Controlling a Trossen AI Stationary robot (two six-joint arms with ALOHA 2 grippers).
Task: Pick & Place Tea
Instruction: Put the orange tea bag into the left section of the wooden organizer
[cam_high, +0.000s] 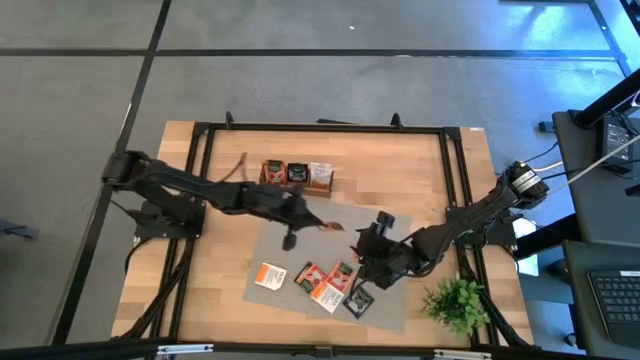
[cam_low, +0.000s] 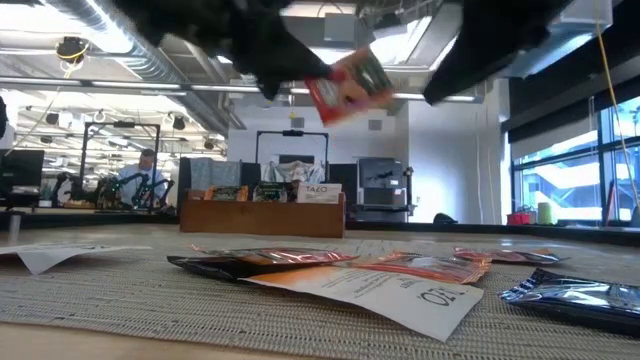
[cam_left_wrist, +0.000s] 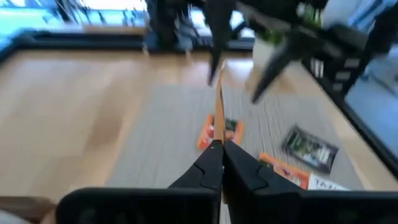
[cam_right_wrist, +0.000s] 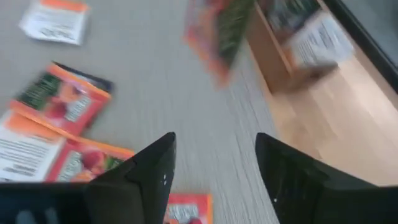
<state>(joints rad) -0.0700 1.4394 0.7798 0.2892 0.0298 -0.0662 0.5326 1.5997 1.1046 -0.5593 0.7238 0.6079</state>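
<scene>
While most of the tea lies flat, one orange sachet (cam_low: 347, 87) hangs in the air above the grey mat (cam_high: 275, 240), pinched edge-on between the closed fingers of the left hand (cam_left_wrist: 219, 149). Below and to the side, other sachets (cam_high: 318, 281) are scattered on the mat's near part: a white-and-orange one (cam_high: 268, 275), several orange ones, and a dark one (cam_high: 359, 301) at the mat's corner. Just past them, the right hand (cam_right_wrist: 214, 165) hovers over the mat with its fingers partly open and nothing between them. Farther back on the tabletop (cam_high: 400, 175), the wooden tray (cam_low: 262, 213) holds upright sachets in each of its three compartments. A green plant (cam_high: 459, 301) sits at the tabletop's near right corner.
</scene>
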